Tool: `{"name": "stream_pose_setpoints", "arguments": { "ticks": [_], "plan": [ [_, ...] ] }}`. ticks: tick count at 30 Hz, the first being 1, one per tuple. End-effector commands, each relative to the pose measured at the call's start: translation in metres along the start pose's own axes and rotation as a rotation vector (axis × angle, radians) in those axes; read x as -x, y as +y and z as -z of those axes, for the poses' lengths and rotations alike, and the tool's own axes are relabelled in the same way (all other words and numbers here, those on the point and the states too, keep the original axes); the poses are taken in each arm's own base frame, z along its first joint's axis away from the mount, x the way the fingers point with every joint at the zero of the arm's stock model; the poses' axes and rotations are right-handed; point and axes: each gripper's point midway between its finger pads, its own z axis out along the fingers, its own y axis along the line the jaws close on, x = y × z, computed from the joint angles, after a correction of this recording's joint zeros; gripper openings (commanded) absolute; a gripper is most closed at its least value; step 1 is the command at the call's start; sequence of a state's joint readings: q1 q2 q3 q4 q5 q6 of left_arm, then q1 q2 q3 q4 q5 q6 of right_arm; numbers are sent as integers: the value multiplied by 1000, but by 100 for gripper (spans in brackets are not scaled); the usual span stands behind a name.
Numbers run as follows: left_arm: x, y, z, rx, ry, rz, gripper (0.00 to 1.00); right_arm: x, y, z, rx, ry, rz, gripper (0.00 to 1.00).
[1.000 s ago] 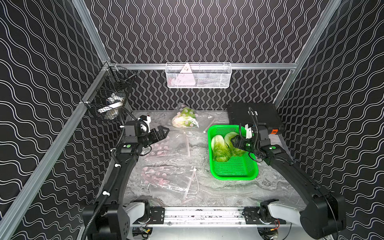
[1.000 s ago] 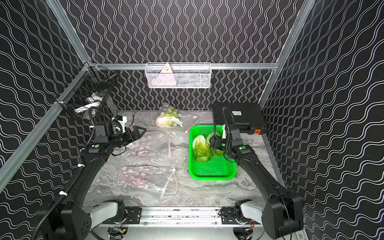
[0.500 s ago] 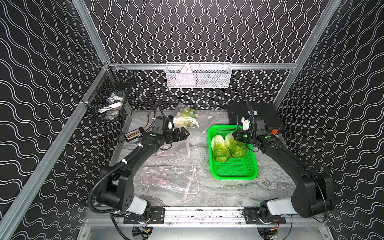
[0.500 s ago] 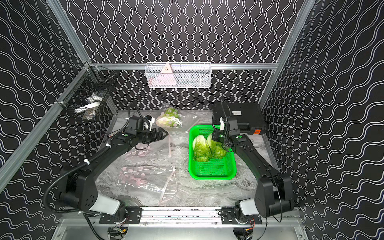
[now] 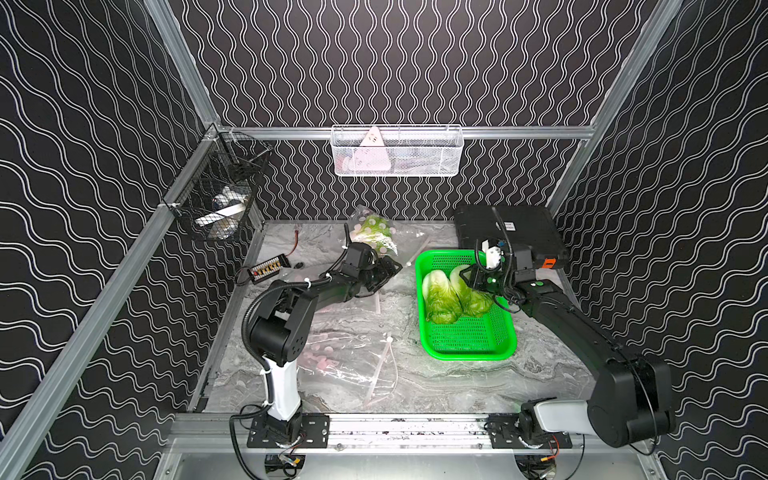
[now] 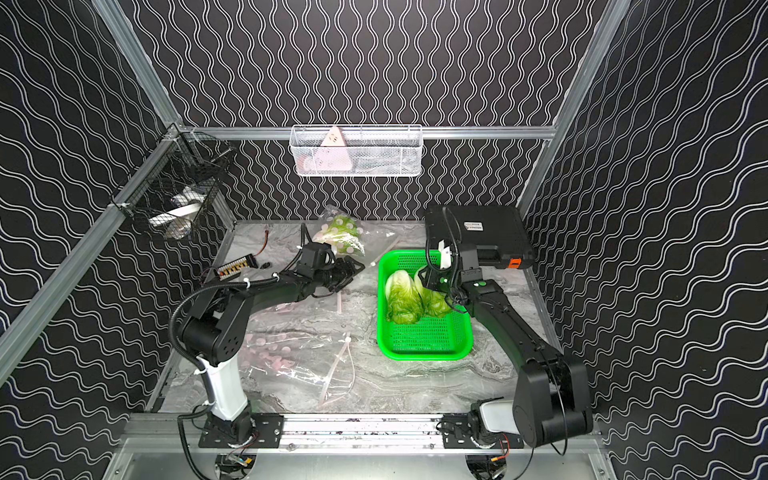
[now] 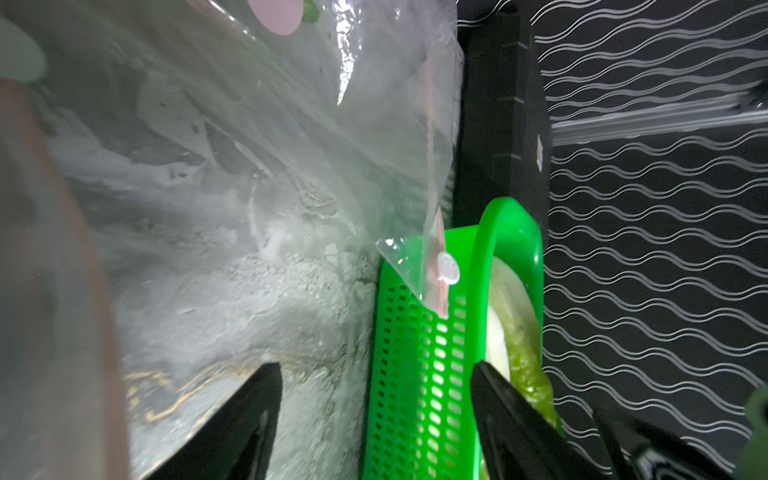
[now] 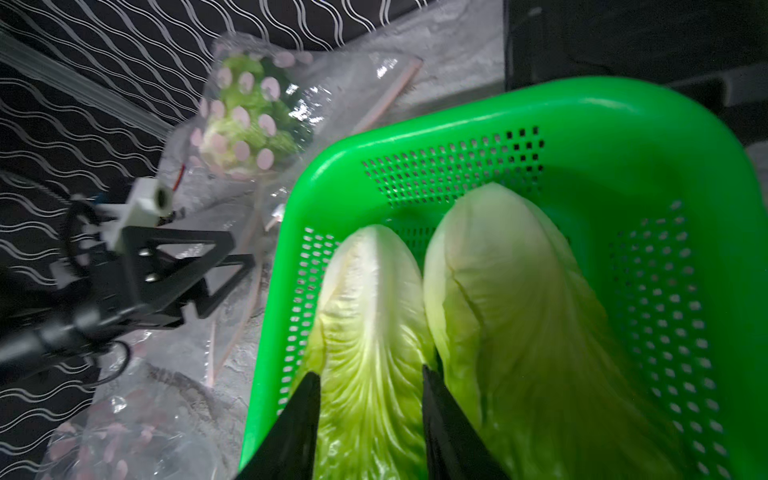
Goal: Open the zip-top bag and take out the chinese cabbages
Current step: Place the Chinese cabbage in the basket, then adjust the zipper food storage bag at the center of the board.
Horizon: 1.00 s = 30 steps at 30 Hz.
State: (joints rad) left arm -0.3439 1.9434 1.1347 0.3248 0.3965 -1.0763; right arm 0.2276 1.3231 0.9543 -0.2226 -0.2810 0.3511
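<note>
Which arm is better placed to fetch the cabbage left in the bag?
Probably left. The left gripper, fingers apart, is close beside the clear pink-dotted zip-top bag holding a chinese cabbage; the right gripper is over the green perforated plastic basket.

Grey marbled tabletop (image 5: 457,386) carries a green basket (image 5: 469,355) under the right gripper (image 5: 467,278), a black case (image 5: 507,228) beyond it, a filled zip-top bag (image 5: 374,232) just past the left gripper (image 5: 388,270) and 2 flat clear bags (image 5: 349,353) behind that gripper.
</note>
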Motion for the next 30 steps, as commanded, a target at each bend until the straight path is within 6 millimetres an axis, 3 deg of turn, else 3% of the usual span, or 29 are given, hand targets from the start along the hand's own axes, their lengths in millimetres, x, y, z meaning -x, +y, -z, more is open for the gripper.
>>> {"name": "stream_pose_setpoints", "arguments": {
  "ticks": [1, 8, 15, 21, 26, 30],
  "plan": [
    [31, -21, -5, -119, -143, 120, 66, 7, 16, 12, 62, -43, 41, 47],
    [45, -11, -37, -241, -212, 368, 44, 3, 37, 27, 129, -51, 62, 48],
    [43, -20, -42, -216, -240, 338, 44, -6, 34, 23, 107, -26, 80, 51],
    [52, -37, -51, -238, -228, 328, 50, -14, 36, 15, 110, 8, 86, 57],
    [58, -40, -66, -294, -212, 383, 27, -20, 37, 12, 88, 36, 104, 58],
    [63, -40, -60, -276, -218, 338, 4, -19, 37, 15, 74, 28, 118, 58]
  ]
}}
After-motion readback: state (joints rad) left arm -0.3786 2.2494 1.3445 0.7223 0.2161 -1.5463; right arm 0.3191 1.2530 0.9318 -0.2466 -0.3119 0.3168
